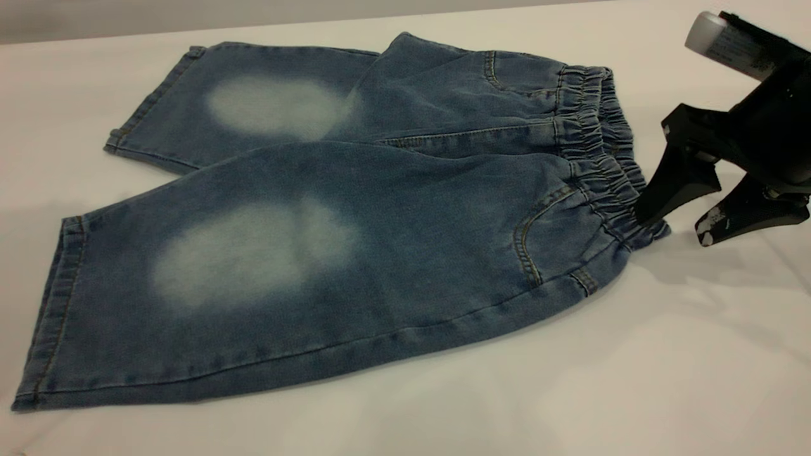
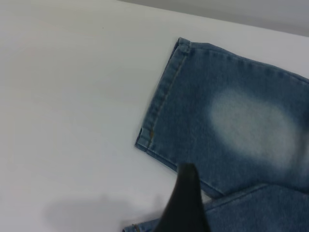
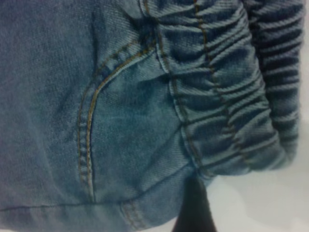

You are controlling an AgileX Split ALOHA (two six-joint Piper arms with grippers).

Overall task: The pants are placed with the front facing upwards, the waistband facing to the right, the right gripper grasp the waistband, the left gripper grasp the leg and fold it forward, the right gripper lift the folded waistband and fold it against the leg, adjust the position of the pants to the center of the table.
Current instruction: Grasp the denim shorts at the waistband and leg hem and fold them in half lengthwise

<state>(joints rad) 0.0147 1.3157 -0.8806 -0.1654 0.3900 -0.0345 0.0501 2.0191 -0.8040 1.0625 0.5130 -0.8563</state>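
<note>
Both fingers of right gripper point(image 1: 671, 218) spread, holding nothing — waistband point(image 1: 602, 152) just ahead; slide one finger under, pinch both layers. Left gripper point(image 2: 186, 203) — state unclear.

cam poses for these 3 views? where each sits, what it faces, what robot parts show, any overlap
Exterior: above the table, looking down at an angle on the flat pants; right end effector, open, at the waistband.
Left wrist: above the far leg's hem, facing down; one finger of the left end effector shows.
Right wrist: close over the waistband's near corner; one dark fingertip shows.
Shared: exterior and left wrist both show the far leg's pale oval; exterior and right wrist the front pocket.
</note>
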